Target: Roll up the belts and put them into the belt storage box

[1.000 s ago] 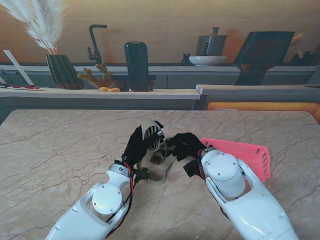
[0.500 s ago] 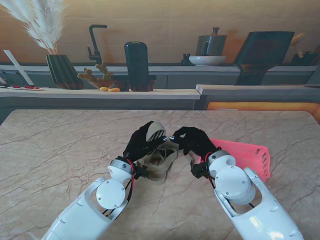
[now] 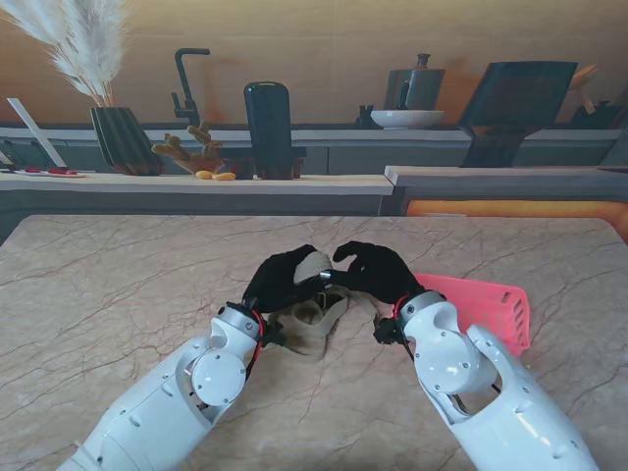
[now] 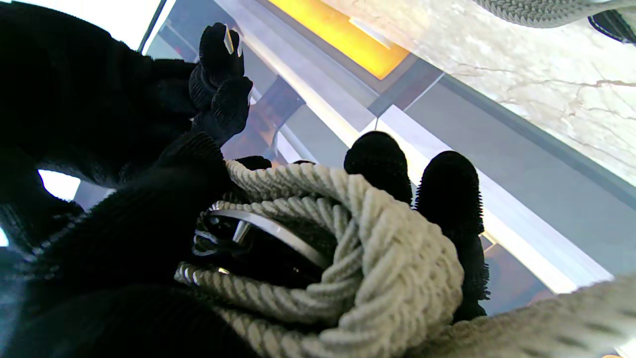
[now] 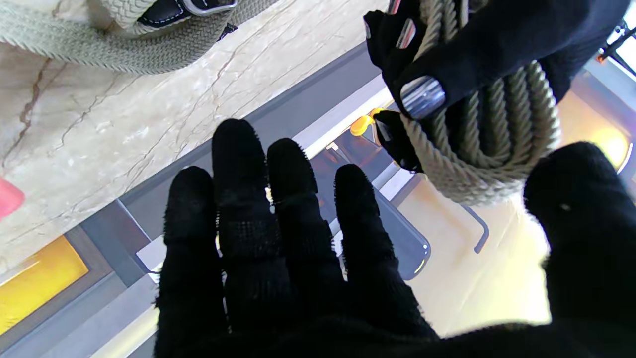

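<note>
The beige braided woven belt (image 3: 316,319) lies near the middle of the marbled stone counter (image 3: 118,285), its loose loops on the surface just in front of the two hands, with one rolled end lifted off the counter. The left hand in a black knit glove (image 3: 282,281) has its fingers (image 4: 449,194) wrapped around that rolled coil (image 4: 357,258), which shows a metal buckle at its core. At about three o'clock from it, the right hand in a black knit glove (image 3: 378,271) meets the coil with straight, slightly spread fingers (image 5: 278,199) and holds nothing. Farther toward three o'clock, the pink slotted plastic storage box (image 3: 486,306) stands on the counter, partly hidden by the right arm.
</note>
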Controlling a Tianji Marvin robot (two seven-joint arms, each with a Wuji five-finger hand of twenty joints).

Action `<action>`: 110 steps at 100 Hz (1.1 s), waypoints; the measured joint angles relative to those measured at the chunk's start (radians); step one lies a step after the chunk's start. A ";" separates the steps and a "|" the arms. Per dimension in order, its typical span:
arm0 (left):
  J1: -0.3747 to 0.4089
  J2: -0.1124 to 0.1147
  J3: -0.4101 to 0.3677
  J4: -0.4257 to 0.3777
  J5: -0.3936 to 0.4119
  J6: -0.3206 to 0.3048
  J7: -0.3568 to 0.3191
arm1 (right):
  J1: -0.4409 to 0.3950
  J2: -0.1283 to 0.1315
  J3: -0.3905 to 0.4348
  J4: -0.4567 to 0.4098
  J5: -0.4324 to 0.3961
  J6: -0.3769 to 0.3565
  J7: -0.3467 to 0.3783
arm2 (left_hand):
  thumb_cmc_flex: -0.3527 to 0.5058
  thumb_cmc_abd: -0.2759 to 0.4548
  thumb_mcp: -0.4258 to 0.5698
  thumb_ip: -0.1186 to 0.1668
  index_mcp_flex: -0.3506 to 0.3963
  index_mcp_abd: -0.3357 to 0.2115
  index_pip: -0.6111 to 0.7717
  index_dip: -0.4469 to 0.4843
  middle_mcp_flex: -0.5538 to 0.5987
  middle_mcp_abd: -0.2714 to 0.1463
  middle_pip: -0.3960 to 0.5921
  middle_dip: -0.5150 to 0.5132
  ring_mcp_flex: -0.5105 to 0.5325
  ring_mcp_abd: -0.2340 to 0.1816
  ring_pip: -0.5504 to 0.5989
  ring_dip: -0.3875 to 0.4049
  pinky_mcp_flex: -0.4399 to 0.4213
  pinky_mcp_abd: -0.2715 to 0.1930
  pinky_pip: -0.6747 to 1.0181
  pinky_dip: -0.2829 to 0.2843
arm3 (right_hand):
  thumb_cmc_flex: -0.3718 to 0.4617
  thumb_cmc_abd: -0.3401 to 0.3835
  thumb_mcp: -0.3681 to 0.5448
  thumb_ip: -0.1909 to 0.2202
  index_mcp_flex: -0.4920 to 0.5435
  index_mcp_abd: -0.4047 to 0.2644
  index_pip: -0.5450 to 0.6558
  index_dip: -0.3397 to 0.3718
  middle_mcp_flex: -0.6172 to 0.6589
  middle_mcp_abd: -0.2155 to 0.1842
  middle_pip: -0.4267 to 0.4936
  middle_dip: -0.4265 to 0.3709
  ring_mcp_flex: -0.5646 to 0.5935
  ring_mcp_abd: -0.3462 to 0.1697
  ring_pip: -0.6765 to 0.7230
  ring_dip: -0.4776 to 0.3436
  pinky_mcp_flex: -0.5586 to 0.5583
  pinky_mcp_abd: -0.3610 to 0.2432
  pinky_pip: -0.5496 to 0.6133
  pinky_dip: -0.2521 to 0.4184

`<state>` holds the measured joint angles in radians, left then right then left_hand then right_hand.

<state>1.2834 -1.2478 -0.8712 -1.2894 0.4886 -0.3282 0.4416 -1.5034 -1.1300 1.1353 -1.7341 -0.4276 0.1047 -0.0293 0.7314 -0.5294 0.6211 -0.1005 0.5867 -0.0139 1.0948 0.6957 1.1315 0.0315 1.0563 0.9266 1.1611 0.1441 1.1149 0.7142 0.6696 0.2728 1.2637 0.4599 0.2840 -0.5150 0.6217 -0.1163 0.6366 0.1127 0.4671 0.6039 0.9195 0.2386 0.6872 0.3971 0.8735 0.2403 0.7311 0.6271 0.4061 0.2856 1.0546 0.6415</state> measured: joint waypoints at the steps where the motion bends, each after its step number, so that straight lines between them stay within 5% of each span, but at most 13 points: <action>1: -0.002 0.000 0.002 0.003 0.006 0.000 0.003 | 0.002 0.000 -0.002 0.002 -0.003 0.000 0.001 | 0.000 0.000 -0.003 0.000 0.006 0.000 0.000 -0.007 0.001 0.000 0.000 0.000 0.000 0.000 0.000 0.000 0.001 0.001 0.001 0.000 | 0.000 0.000 0.000 0.000 0.005 0.001 0.000 0.000 0.005 0.000 0.000 0.000 0.000 0.001 0.000 0.000 0.002 0.000 0.000 0.000; 31: -0.040 0.009 0.032 0.050 0.124 0.007 0.059 | 0.061 -0.003 -0.069 0.040 -0.112 -0.002 -0.012 | 0.009 0.000 -0.038 0.000 0.052 0.000 0.000 -0.083 0.014 0.000 0.000 0.001 0.011 0.003 0.012 0.000 0.005 0.012 0.013 0.000 | -0.039 0.038 -0.016 0.000 0.150 0.031 0.026 0.011 0.154 0.004 0.044 -0.010 0.151 0.013 0.099 0.011 0.081 0.030 0.065 0.000; 49: -0.042 0.017 0.025 0.050 0.099 0.002 0.025 | 0.076 0.027 -0.059 0.056 -0.378 -0.167 0.061 | 0.010 0.000 -0.039 0.000 0.066 0.000 0.000 -0.086 0.014 0.000 0.000 0.002 0.011 0.008 0.013 0.000 0.005 0.012 0.013 0.000 | -0.013 -0.057 0.004 -0.001 -0.088 0.041 -0.049 0.023 -0.016 -0.052 0.026 -0.004 0.068 -0.052 0.022 0.005 0.043 -0.014 0.020 -0.015; 67: -0.042 0.019 0.025 0.049 0.099 0.001 0.025 | 0.069 0.040 -0.052 0.065 -0.279 -0.182 0.035 | 0.010 0.000 -0.040 0.000 0.068 -0.001 0.000 -0.095 0.014 0.000 0.000 0.002 0.011 0.008 0.013 0.000 0.005 0.012 0.013 0.000 | 0.210 -0.074 -0.021 -0.001 -0.191 -0.050 0.040 0.035 -0.065 -0.075 0.013 0.012 0.034 -0.076 -0.006 0.004 0.041 -0.024 -0.037 -0.015; 78: -0.042 0.019 0.026 0.050 0.099 -0.004 0.022 | 0.067 0.040 -0.053 0.066 -0.353 -0.185 -0.001 | 0.010 0.000 -0.040 0.000 0.069 -0.005 0.001 -0.095 0.014 0.000 0.000 0.002 0.011 0.009 0.013 0.000 0.005 0.012 0.013 0.000 | 0.237 -0.092 0.100 -0.003 -0.194 -0.114 0.138 0.031 -0.052 -0.088 0.013 0.012 0.035 -0.086 -0.006 0.004 0.054 -0.035 -0.040 -0.015; 105: -0.049 0.023 0.030 0.059 0.094 -0.012 0.010 | 0.083 0.037 -0.060 0.096 -0.307 -0.226 -0.019 | 0.010 0.000 -0.040 0.000 0.077 -0.002 0.023 -0.095 0.014 0.000 0.000 0.003 0.011 0.009 0.014 0.000 0.004 0.012 0.013 0.000 | 0.260 -0.114 0.278 -0.003 -0.204 -0.102 0.245 0.018 -0.049 -0.111 0.013 0.013 0.035 -0.107 -0.006 0.004 0.056 -0.049 -0.049 -0.015; 110: -0.050 0.023 0.032 0.063 0.094 -0.013 0.008 | 0.086 0.037 -0.058 0.100 -0.296 -0.248 -0.021 | 0.010 0.000 -0.040 0.000 0.080 -0.001 0.027 -0.094 0.015 0.000 0.000 0.003 0.011 0.009 0.014 0.000 0.001 0.012 0.013 0.000 | 0.308 -0.114 0.261 -0.069 -0.139 -0.130 0.326 -0.068 -0.013 -0.114 0.013 0.013 0.055 -0.109 -0.009 0.004 0.066 -0.049 -0.049 -0.015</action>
<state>1.2330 -1.2248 -0.8396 -1.2263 0.5825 -0.3408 0.4494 -1.4177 -1.0933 1.0772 -1.6344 -0.7241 -0.1430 -0.0507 0.7412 -0.5294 0.5814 -0.1005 0.6665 -0.0153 1.1221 0.6015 1.1460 0.0315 1.0563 0.9293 1.1725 0.1534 1.1290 0.7143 0.6702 0.2851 1.2770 0.4597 0.5923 -0.6287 0.8827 -0.1850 0.4976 -0.0169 0.7929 0.5359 0.9067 0.1244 0.7001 0.4099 0.9283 0.1314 0.7217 0.6315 0.4723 0.2363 1.0053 0.6261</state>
